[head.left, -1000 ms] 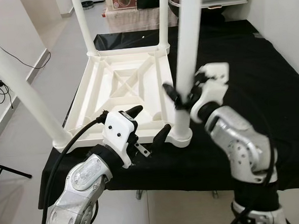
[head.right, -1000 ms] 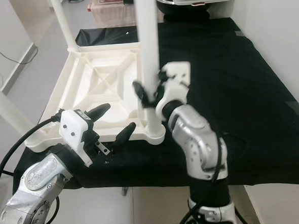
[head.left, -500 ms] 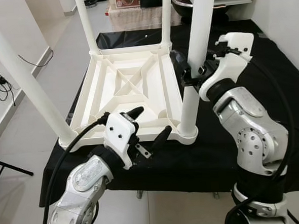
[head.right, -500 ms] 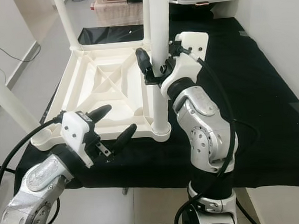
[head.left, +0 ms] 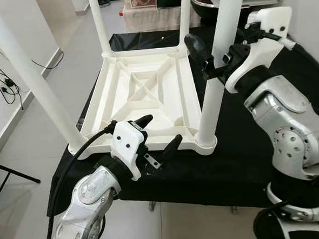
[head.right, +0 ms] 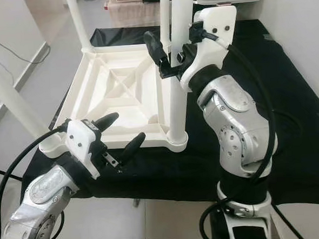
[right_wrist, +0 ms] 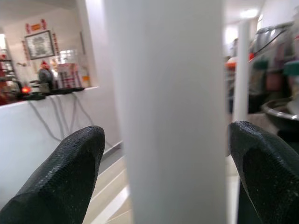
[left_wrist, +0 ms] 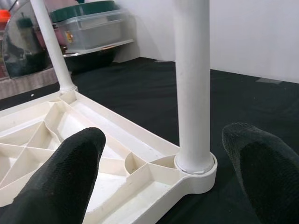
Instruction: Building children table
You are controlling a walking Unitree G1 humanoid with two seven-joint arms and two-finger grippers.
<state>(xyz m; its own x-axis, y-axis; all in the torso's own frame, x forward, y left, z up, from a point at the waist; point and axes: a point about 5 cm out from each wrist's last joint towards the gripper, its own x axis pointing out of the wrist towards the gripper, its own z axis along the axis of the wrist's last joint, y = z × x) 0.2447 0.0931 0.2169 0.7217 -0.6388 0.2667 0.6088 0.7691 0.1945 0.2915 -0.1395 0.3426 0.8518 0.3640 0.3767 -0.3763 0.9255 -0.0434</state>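
Between the right pincer's [head.right: 169,56] spread fingers stands the table leg [head.right: 178,91]; left pincer [head.left: 159,134] released nearby.

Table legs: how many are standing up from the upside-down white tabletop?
4. Near-right leg, between the right gripper fingers; near-left leg; far-left leg; far-right leg. One at each corner of the tabletop.

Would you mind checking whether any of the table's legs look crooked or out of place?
Nothing stands out. The white tabletop lies upside down on the black cloth, and the near right leg stands upright in its corner socket, between the right hand's open fingers.
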